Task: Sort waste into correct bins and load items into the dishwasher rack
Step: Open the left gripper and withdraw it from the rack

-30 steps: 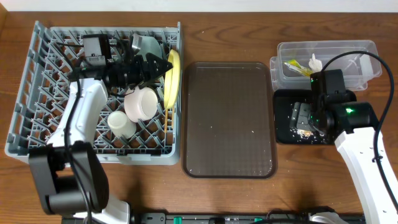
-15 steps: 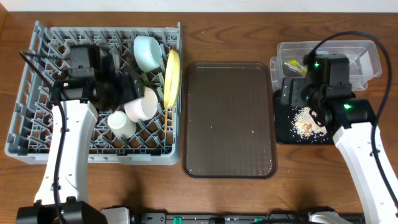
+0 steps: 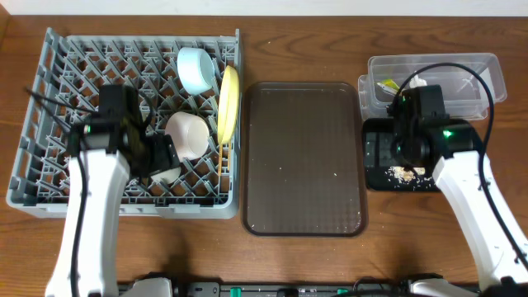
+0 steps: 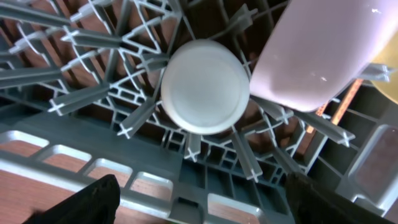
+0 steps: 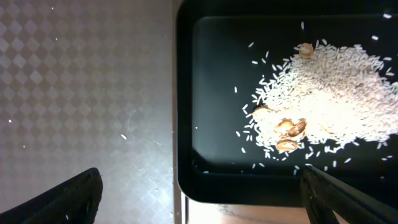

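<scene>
Both empty, fingers spread: left gripper over small white cup in grey pegged plastic rack, right gripper over glossy black rectangular tray; advise retracting vertically, clearing pegs.

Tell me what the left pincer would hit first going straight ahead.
Likely the white cup in the grey rack, centred ahead of the open left pincer; depth is unclear.
</scene>
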Tool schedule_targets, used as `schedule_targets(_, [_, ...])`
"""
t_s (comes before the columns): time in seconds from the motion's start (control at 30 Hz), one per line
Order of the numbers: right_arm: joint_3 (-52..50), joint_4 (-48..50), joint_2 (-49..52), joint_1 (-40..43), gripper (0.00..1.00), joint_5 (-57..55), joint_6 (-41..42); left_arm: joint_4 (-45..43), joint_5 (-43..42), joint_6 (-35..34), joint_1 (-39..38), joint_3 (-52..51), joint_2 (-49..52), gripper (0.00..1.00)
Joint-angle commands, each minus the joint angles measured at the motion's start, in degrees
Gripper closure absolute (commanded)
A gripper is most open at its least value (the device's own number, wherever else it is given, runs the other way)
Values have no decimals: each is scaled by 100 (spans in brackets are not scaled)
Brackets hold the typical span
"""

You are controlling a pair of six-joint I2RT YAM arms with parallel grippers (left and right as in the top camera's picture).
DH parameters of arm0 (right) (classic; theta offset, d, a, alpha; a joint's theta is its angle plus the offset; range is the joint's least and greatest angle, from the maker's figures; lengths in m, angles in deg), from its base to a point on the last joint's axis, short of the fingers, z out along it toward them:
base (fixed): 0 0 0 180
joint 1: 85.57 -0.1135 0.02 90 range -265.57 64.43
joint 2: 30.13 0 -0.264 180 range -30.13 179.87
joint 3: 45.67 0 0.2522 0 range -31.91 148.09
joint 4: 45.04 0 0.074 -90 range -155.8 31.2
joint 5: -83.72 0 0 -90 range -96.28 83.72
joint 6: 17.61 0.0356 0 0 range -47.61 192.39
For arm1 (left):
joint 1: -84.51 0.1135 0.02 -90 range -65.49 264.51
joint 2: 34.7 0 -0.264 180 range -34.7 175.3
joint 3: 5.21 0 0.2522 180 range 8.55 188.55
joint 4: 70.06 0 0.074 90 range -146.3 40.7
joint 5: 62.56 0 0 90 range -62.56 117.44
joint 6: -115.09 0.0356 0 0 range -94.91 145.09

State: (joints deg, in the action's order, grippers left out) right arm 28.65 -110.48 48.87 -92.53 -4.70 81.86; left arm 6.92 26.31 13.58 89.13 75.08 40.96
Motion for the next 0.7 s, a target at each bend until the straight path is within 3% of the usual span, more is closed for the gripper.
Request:
schedule_targets(0.0, [-345,181,-616,87,1,42,227,-173,118,214,-212,-459,-826,13])
schedule_targets(0.27, [-1427,1003,-2826,55,1,-155,162,-782,118,247,-752,-1307,-2966,12])
schedule_targets(0.53, [-1657,970,-3842,57,1,-304,162,-782,118,249,-754,-1305,-3764,11])
schedule_targets(0.57, [-1657,951,-3882,57,1,-304,162,-780,118,247,-754,-1305,-3783,4])
schedule_targets(0.67, [-1657,938,-3886,57,1,-304,162,-782,118,247,-754,-1305,-3781,4])
